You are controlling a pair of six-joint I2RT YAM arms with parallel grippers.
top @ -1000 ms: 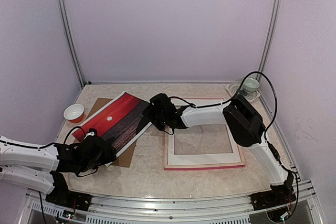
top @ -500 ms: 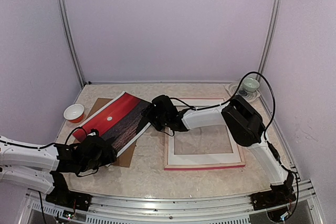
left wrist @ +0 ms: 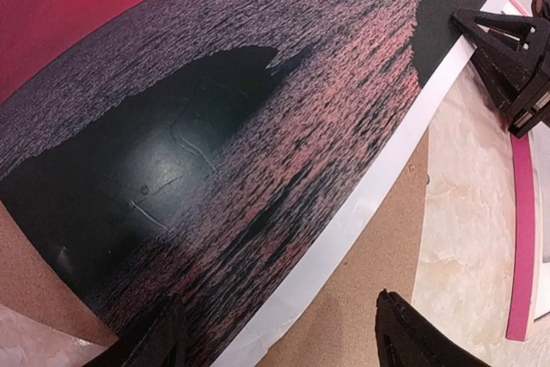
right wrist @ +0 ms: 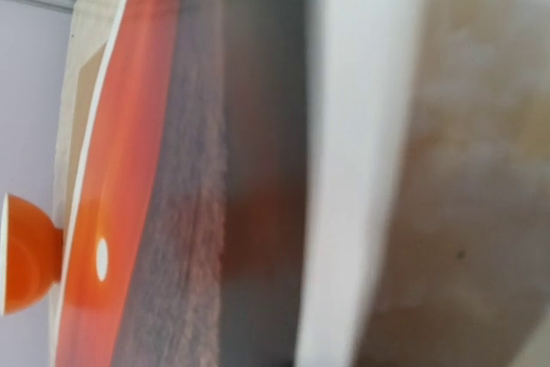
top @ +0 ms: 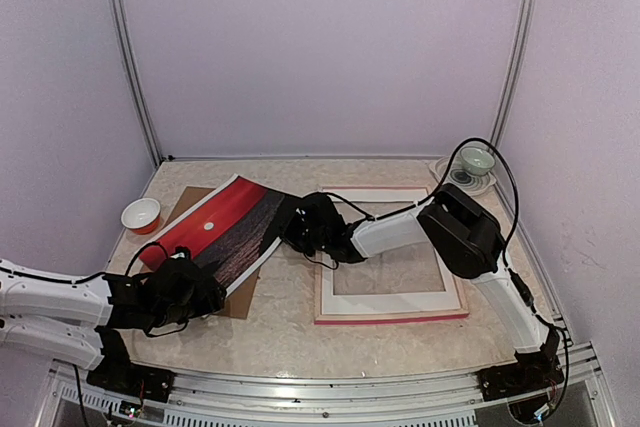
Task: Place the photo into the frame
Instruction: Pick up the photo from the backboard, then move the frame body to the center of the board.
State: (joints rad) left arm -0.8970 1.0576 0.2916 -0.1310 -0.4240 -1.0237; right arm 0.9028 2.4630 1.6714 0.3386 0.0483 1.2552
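Note:
The photo (top: pixel 222 225), a red sunset over dark sea, lies tilted on a brown backing board (top: pixel 241 303) at the left. It fills the left wrist view (left wrist: pixel 258 100) and the blurred right wrist view (right wrist: pixel 172 212). The pink frame (top: pixel 392 318) lies flat at the centre right, its pink edge (left wrist: pixel 519 238) also showing in the left wrist view. My left gripper (top: pixel 205 283) hovers open (left wrist: pixel 275 326) over the photo's near white border. My right gripper (top: pixel 291 222) sits at the photo's right edge (left wrist: pixel 485 40). Its fingers touch the border, and its jaws are nearly shut and still closing.
A white mat (top: pixel 390 302) with a window lies inside the frame. An orange bowl (top: pixel 141 214) stands at the left edge, also in the right wrist view (right wrist: pixel 21 264). A green cup on a saucer (top: pixel 478 161) sits at the back right corner.
My right wrist has slid a little nearer and lower along the photo's right edge. The photo, the frame and the left arm lie much as before.

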